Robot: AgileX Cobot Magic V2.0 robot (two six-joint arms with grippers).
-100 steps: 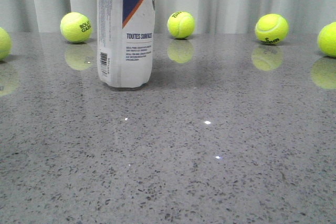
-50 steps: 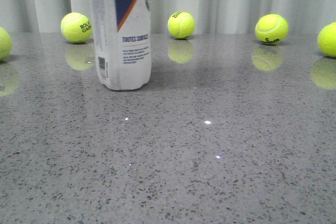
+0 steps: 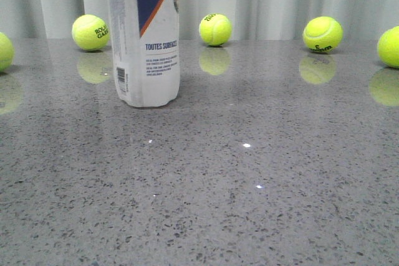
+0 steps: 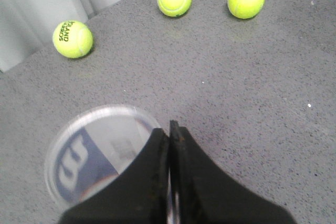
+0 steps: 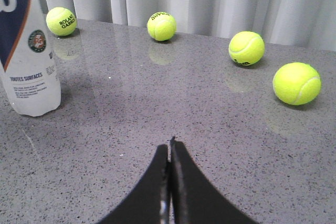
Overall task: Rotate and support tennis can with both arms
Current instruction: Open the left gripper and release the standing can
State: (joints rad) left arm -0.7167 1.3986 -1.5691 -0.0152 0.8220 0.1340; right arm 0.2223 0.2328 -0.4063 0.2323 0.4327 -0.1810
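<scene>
The grey speckled surface (image 3: 249,185) carries the tennis can (image 3: 146,35), standing upright. 5 tennis balls (image 3: 215,29) lie behind and beside the can. Left fingers (image 4: 169,129) hang pressed together above the can's lid; right fingers (image 5: 169,148) are together, well apart from it.

The tennis can (image 3: 146,35) runs past the front view's top edge, its upper part unseen. In the left wrist view, the left gripper (image 4: 169,127) covers part of its lid. Tennis balls (image 3: 5,51) sit cropped at both side edges.
</scene>
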